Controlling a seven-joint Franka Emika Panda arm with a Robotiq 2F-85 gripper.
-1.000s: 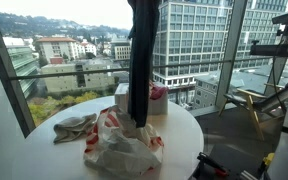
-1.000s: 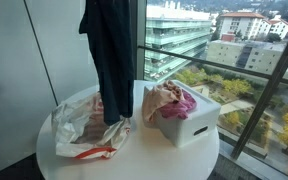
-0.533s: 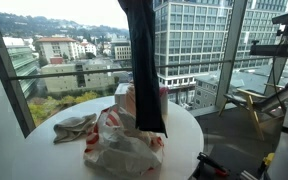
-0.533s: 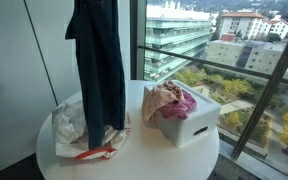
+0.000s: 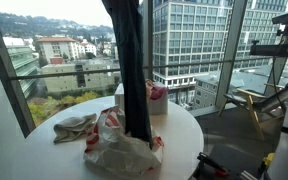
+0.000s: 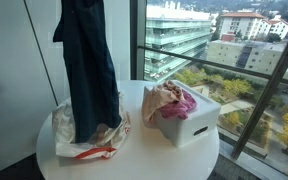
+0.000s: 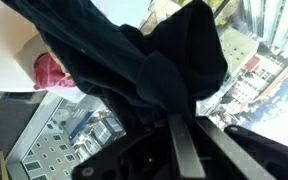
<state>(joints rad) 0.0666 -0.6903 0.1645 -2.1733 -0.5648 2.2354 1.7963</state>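
Observation:
A dark blue garment, a pair of jeans (image 5: 130,70) (image 6: 87,70), hangs down over the round white table (image 5: 184,130) (image 6: 134,160) in both exterior views. Its top runs out of frame, so the gripper is not seen there. Its lower end hangs over a clear plastic bag with red print (image 5: 119,150) (image 6: 79,130). In the wrist view my gripper (image 7: 199,135) is shut on the dark jeans (image 7: 134,65), with the fabric bunched at the fingers.
A white box (image 6: 189,125) (image 5: 119,98) holding pink and beige clothes (image 6: 174,100) stands on the table by the window. A beige cloth (image 5: 74,126) lies on the table. A chair (image 5: 246,105) and a black stand (image 5: 284,60) are beside the table.
The hanging jeans have moved a little sideways and still hang over the plastic bag. The box and bag have not moved.

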